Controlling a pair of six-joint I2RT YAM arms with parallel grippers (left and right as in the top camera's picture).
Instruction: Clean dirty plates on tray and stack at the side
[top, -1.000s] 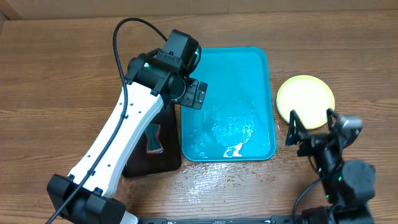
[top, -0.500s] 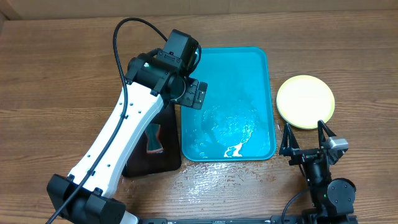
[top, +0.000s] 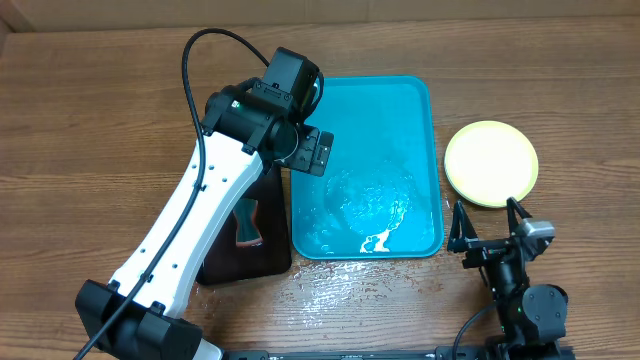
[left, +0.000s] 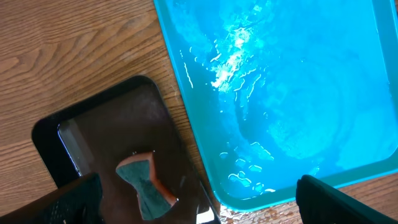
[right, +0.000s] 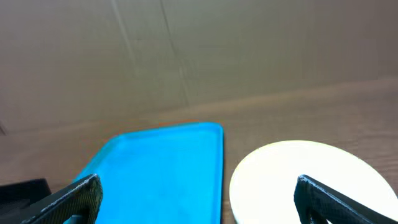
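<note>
Black tray (top: 222, 262) – left of centre and towards the front edge of the tabletop, its long side just beside the turquoise tray. A sponge (top: 247, 222) lies in it, grey-green on top with an orange-red underside showing in the left wrist view.

Left arm (top: 190, 215) – white, reaching from the front-left corner towards the middle. Left gripper (top: 316, 152) hangs over the left rim of the tray. In its wrist view the two fingers sit at the bottom corners of the picture, wide apart, with nothing between them.

The tray (top: 436, 150) – centre of the table, long sides running front to far edge. Wet: ripples and beads of water across the floor, and a whitish patch (top: 374, 240) near its front rim. No plate lies in it. The wood (top: 350, 285) between its front rim and the table's front edge also looks wet.

The plates (top: 491, 163) – towards the right edge, apart from the tray's right rim, resting on the wood. The top one is pale yellow-green and clean-looking. How many lie under it cannot be told from above.

Right gripper (top: 487, 222) – near the front edge, just in front of the plates, pointing towards the far edge. Fingers spread, holding nothing.
</note>
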